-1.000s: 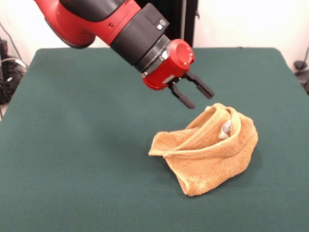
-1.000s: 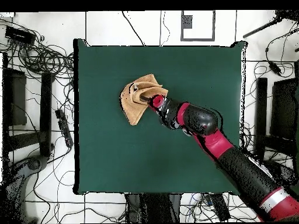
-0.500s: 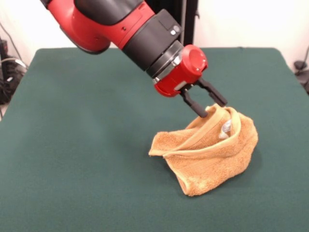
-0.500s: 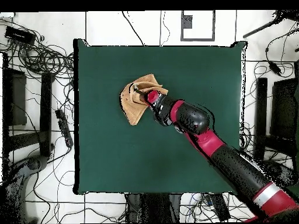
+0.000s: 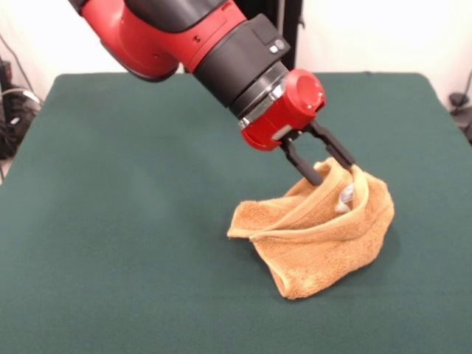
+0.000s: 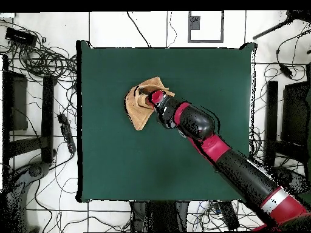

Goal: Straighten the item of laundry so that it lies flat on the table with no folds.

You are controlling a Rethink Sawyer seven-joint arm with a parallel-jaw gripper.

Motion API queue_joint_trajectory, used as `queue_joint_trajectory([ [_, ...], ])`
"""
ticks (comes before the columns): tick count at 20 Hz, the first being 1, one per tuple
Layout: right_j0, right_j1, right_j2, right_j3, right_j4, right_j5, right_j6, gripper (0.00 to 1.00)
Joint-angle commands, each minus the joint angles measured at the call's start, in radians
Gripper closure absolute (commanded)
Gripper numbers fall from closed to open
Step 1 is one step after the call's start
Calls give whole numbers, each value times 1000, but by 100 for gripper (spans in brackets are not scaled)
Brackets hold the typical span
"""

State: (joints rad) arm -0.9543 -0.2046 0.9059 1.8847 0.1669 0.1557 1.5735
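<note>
The orange-yellow towel point(image 5: 317, 240) lies crumpled on the dark green table point(image 5: 125, 221), right of centre, with its upper fold standing up and a small white tag point(image 5: 344, 196) showing in the hollow. My gripper point(image 5: 329, 168) is open, tilted down to the right, with its two black fingers on either side of the towel's raised top edge. In the overhead view the towel point(image 6: 136, 113) sits in the table's point(image 6: 200, 73) upper left part, and the gripper point(image 6: 148, 96) covers its upper right portion.
The red and black arm point(image 5: 184, 37) reaches in from the upper left in the front view. Cables and stands point(image 6: 42, 60) lie on the floor around the table. Bare green tabletop surrounds the towel on all sides.
The gripper has moved to the right, to the towel's raised top edge, which now sits between the fingers. The towel has not shifted.
</note>
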Motion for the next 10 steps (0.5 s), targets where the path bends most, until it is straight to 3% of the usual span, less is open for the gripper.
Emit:
queue_joint_trajectory([
  [1, 74, 76, 3, -14, 16, -51, 200, 0],
  [7, 86, 80, 0, -21, 2, -68, 191, 0],
  [8, 89, 84, 1, -20, 7, -68, 196, 100],
  [10, 47, 130, -22, 2, -40, -107, 172, 100],
])
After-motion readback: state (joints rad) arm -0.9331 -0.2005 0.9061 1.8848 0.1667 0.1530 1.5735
